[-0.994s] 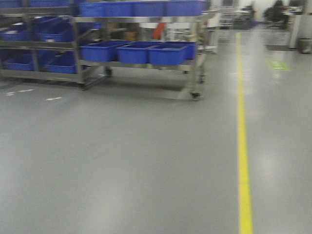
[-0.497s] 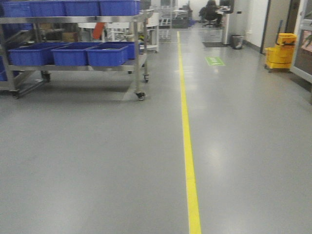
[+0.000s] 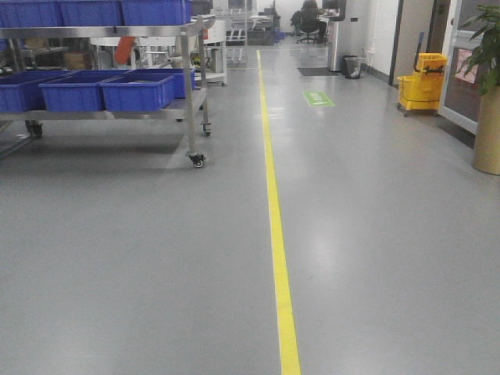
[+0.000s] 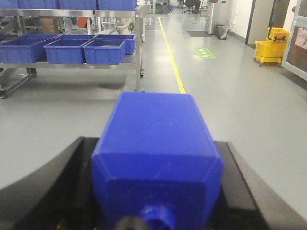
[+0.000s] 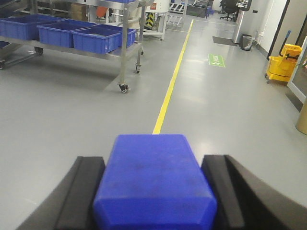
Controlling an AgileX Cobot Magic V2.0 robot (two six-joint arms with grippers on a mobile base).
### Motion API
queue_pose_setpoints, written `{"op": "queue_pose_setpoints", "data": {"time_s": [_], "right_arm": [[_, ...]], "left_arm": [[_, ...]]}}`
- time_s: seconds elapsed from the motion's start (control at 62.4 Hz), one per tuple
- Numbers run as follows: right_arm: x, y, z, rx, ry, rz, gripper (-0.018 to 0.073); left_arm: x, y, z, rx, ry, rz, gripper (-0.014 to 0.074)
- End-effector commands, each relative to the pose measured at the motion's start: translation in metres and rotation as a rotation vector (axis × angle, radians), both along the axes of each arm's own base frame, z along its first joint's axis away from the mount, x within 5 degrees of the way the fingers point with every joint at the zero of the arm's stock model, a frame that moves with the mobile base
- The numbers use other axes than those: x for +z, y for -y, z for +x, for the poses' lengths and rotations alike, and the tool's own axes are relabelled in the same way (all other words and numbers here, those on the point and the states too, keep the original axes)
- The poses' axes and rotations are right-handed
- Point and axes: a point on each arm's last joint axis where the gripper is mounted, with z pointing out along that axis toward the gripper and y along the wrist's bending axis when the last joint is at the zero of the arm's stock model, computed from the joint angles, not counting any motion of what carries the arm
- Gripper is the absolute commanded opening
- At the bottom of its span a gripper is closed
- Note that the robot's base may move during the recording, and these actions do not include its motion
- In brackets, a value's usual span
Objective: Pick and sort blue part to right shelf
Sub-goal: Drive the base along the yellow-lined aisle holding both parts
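My right gripper is shut on the blue part, a deep-blue block with sloped edges, with a black finger on each side. My left gripper is shut on a second blue block, which shows a small round knob at its near end. The right shelf, a steel rack on castors carrying open blue bins, stands far ahead on the left. It also shows in the left wrist view and the right wrist view. Neither gripper appears in the front view.
A yellow floor line runs straight ahead down the grey aisle. On the right are a yellow mop bucket and a potted plant. A green floor mark, a waste bin and a seated person lie farther off.
The front view has swung to the right: the rack slid toward the left edge, the yellow line moved to mid-frame, and the mop bucket and plant came into view.
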Motion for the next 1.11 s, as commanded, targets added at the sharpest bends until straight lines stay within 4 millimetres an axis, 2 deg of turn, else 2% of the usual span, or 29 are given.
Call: {"op": "queue_pose_setpoints", "data": {"time_s": [0.0,1.09], "right_arm": [[0.0173,0.0003,-0.0006,-0.004,0.116,0.003,0.0343],[0.0173,0.0003,-0.0006,-0.004,0.116,0.003,0.0343]], "left_arm": [[0.0158,-0.0001,-0.0009,0.003,0.099,-0.004,0.0357],[0.0158,-0.0001,-0.0009,0.003,0.099,-0.004,0.0357]]}}
